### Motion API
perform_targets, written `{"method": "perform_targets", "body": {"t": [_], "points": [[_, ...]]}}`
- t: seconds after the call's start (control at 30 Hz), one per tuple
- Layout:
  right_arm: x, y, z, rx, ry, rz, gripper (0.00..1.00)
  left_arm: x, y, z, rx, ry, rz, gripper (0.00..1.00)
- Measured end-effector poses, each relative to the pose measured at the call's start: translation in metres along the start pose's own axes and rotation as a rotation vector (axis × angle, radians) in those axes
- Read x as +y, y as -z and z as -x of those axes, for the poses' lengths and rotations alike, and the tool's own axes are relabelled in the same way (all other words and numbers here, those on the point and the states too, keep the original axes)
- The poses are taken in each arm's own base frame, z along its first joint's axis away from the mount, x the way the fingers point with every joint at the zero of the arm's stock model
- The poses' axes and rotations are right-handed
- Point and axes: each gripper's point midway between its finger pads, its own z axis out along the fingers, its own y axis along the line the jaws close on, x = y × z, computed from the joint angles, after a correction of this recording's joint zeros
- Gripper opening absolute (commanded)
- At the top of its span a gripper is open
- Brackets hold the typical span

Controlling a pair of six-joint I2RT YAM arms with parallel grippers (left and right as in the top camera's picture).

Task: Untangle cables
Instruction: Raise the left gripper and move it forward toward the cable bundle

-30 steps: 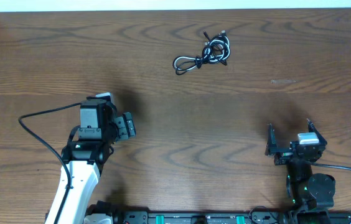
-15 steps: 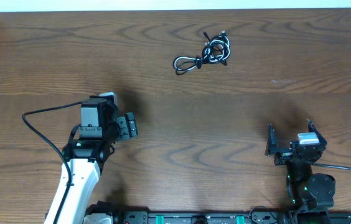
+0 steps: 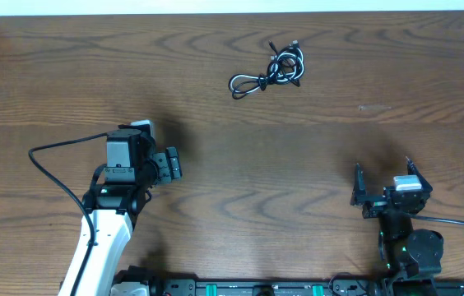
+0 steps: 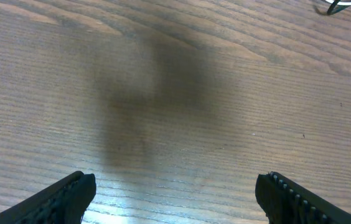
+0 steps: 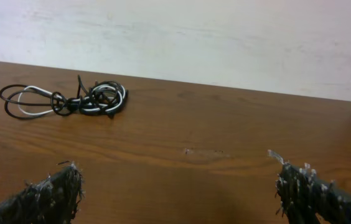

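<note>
Robotics lab bench: two robot arms (image 3: 100, 238) stand at a wood-grain table (image 3: 298, 156), a black rail with green lights (image 3: 257, 289) between their bases, a plain white wall (image 5: 225, 37) beyond the right gripper (image 5: 174, 171).

Left arm (image 3: 94, 247): we see a white link under a black wrist block topped by a grey box
Left arm wire (image 3: 51, 160): thick, black
Left gripper (image 4: 175, 182): black fingers, ribbed inner edges
Right arm (image 3: 413, 247): we note black joints and a small white-grey box at the wrist
Right arm wire (image 3: 462, 224): black
Right gripper (image 5: 175, 171): black fingers, frayed, scuffed pads
Base rail (image 3: 240, 289): black, green marks
</note>
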Motion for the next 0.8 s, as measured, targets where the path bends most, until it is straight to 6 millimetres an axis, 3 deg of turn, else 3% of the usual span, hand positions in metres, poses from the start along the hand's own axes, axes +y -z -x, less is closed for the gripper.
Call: {"method": "perform_targets", "body": {"t": [0.5, 0.63, 0.8], "points": [[0.0001, 0.0, 0.0, 0.0, 0.0, 0.0, 0.99, -0.0004, 0.0, 0.0017, -0.007, -0.001, -0.001, 0.88], [0.0, 0.0, 0.0, 0.0, 0.0, 0.0, 0.99, -0.0011, 0.0, 0.0023, -0.009, -0.027, -0.006, 0.99], [0.0, 0.0, 0.0, 0.0, 0.0, 0.0, 0.99, -0.003, -0.0032, 0.0096, -0.035, -0.058, -0.014, 0.98]]}}
